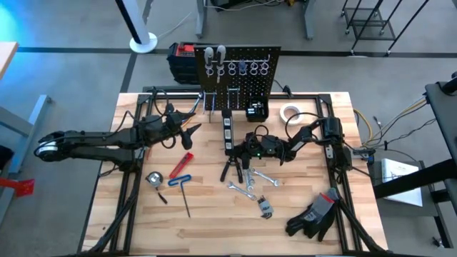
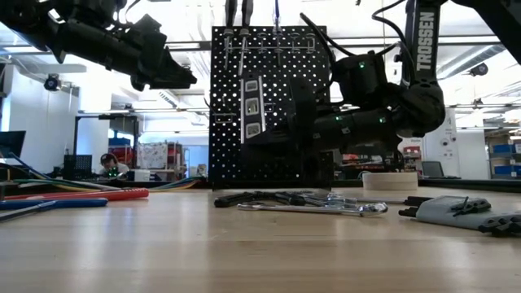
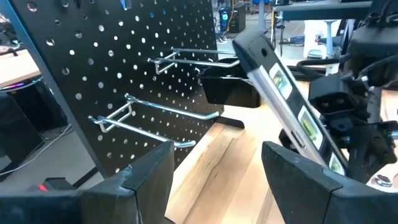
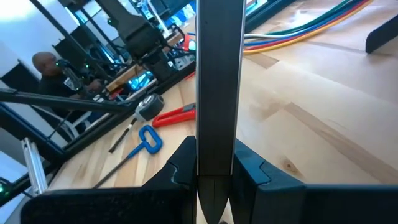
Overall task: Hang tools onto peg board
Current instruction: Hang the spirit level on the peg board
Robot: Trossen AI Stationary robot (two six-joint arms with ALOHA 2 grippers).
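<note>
- Now the long black bar-shaped level with green vials (image 1: 227, 130) is up off the table, sitting just left of centre in the high view, right in front of the upright black perforated peg board (image 1: 239, 71).
- In handling terms it looks rigid and fairly light, a straight stiff bar that won't flex; its smooth flat faces could slip or pivot, so a pinch across the narrow sides near one end seems the sensible hold, and that is what we have.
- Over to the right gripper (image 4: 214, 163): the fingers are clamped tight on one end of the level, black bar running straight up the middle of the right wrist view, no gap either side.
- From table height the level (image 2: 251, 106) stands nearly upright against the board (image 2: 273, 106), left of centre, right arm reaching in from the right.
- Meanwhile the left gripper (image 3: 217, 171) hovers with its fingers spread wide, nothing between them, facing the silver wire hooks (image 3: 155, 115) on the board; the level (image 3: 286, 102) leans across the right half of that picture, close by but not touched.
- Down on the wooden table (image 1: 214, 225), silver wrenches (image 1: 250, 182) and black pliers (image 1: 230, 168) lie at centre, a red-handled tool (image 1: 181, 165) and a blue-handled T-key (image 1: 180, 181) at lower left, all waiting.
</note>
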